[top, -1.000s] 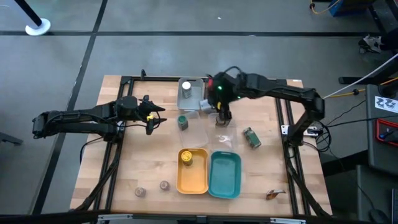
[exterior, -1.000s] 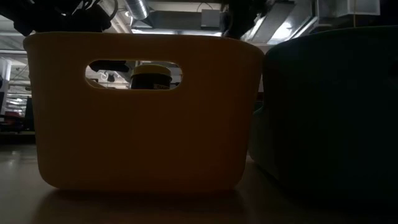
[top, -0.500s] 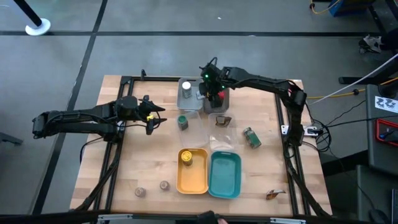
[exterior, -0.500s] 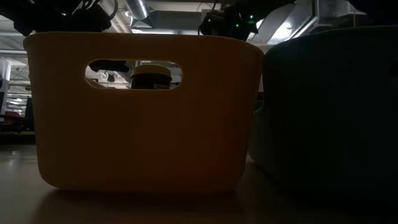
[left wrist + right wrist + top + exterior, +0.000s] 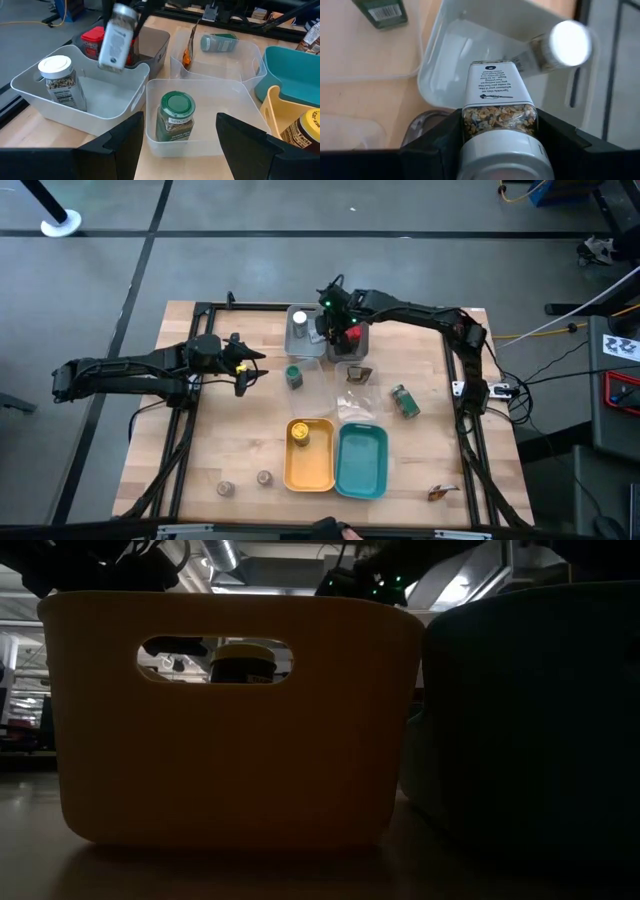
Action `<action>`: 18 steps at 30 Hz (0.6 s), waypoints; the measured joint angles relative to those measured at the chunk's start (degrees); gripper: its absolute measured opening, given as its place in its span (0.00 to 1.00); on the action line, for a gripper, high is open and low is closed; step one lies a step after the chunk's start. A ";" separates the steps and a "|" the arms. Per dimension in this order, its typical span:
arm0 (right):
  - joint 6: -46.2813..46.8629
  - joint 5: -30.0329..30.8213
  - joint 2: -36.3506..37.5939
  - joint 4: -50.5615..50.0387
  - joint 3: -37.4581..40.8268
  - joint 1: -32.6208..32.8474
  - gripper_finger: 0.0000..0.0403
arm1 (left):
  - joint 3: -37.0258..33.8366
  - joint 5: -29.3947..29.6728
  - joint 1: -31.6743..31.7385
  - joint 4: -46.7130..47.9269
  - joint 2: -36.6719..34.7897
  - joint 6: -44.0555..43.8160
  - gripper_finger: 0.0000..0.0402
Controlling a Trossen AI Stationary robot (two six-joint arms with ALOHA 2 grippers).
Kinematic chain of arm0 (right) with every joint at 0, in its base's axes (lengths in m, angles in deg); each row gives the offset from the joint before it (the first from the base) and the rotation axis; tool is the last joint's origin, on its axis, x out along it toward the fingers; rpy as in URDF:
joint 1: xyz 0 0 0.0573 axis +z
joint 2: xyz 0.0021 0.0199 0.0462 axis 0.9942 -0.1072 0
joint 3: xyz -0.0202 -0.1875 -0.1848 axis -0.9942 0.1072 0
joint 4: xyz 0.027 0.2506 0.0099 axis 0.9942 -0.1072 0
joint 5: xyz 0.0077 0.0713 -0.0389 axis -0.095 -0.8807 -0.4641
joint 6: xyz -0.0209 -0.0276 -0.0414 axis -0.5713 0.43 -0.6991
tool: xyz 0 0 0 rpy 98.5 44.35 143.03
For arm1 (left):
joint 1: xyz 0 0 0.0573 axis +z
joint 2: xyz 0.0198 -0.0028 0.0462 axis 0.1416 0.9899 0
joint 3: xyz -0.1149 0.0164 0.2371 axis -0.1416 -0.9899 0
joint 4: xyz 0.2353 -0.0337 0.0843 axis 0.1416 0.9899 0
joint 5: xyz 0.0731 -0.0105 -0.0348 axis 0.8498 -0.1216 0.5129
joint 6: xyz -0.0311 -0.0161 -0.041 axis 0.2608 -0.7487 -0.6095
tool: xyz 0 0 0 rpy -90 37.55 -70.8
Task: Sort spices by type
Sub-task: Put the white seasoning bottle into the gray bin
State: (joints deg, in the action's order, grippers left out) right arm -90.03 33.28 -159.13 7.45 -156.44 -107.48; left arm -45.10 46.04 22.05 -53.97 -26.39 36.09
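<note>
Glass spice jar with a white lid and white label (image 5: 495,105) looks hard, smooth and slippery. Right gripper (image 5: 328,326) squeezes its middle above the grey tray (image 5: 100,105). Left gripper (image 5: 243,368) waits open.

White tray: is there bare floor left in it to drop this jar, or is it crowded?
The white tray has one white-lidded jar upright at one end; the floor toward the green-lidded jar in the neighbouring clear tray is bare. The right gripper holds the jar above that patch. The grey bin beyond already holds a red tin.
</note>
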 joint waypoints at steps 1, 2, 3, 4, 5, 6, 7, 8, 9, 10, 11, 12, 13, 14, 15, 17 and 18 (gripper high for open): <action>-0.01 -0.18 -0.62 0.03 0.00 0.00 0.52 | 0.00 -0.01 0.00 0.01 0.00 -0.28 0.58; -0.02 -0.28 -1.21 0.02 0.00 0.00 0.52 | 0.00 -0.01 0.00 0.02 0.00 -0.42 0.58; -0.04 -0.37 -1.71 -0.02 0.02 0.00 0.52 | 0.00 0.00 0.00 0.02 0.00 -0.49 0.58; -0.27 -0.38 -2.06 -0.04 0.02 0.00 0.52 | 0.00 0.00 0.00 0.04 0.00 -0.50 0.58; -0.85 -0.31 -2.39 -0.07 0.02 0.00 0.52 | 0.00 0.00 0.00 0.07 0.00 -0.50 0.58; -1.38 -0.22 -2.61 -0.13 0.02 0.00 0.52 | 0.00 0.01 0.00 0.07 0.00 -0.50 0.58; -1.68 -0.12 -2.70 -0.13 0.02 0.00 0.52 | 0.00 0.00 0.00 0.07 0.00 -0.50 0.58; -2.15 -0.08 -2.72 -0.16 0.02 0.00 0.52 | 0.00 0.01 0.00 0.07 0.00 -0.50 0.58; -2.71 -0.12 -2.72 -0.17 0.02 0.02 0.52 | 0.00 0.01 0.00 0.07 0.00 -0.50 0.58; -2.90 -0.21 -2.70 -0.09 0.02 0.04 0.52 | 0.00 0.00 0.00 0.07 0.00 -0.50 0.58; -2.93 -0.42 -2.70 -0.08 0.02 0.04 0.52 | 0.00 0.00 0.00 0.07 0.00 -0.50 0.58; -2.93 -0.53 -2.70 -0.19 0.02 0.04 0.52 | 0.00 -0.02 0.00 0.07 0.00 -0.50 0.58; -2.94 -0.52 -2.70 -0.35 0.02 0.04 0.52 | 0.00 0.01 0.00 0.04 0.00 -0.50 0.58; -2.96 -0.54 -2.70 -0.51 0.02 0.04 0.52 | 0.00 -0.01 0.00 0.04 0.00 -0.50 0.58; -3.03 -0.54 -2.81 -0.66 0.01 0.04 0.52 | 0.00 -0.01 0.00 0.04 0.00 -0.54 0.58; -4.13 -0.89 -3.18 -0.99 0.00 0.04 0.52 | 0.00 -0.02 0.00 0.02 0.00 -1.10 0.58; -4.55 -1.04 -3.36 -1.60 0.00 0.04 0.52 | 0.00 -0.02 0.00 0.02 0.00 -1.46 0.58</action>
State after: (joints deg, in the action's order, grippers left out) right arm -94.58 32.24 -162.48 5.85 -156.44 -107.44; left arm -45.10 46.02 22.05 -53.95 -26.39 34.63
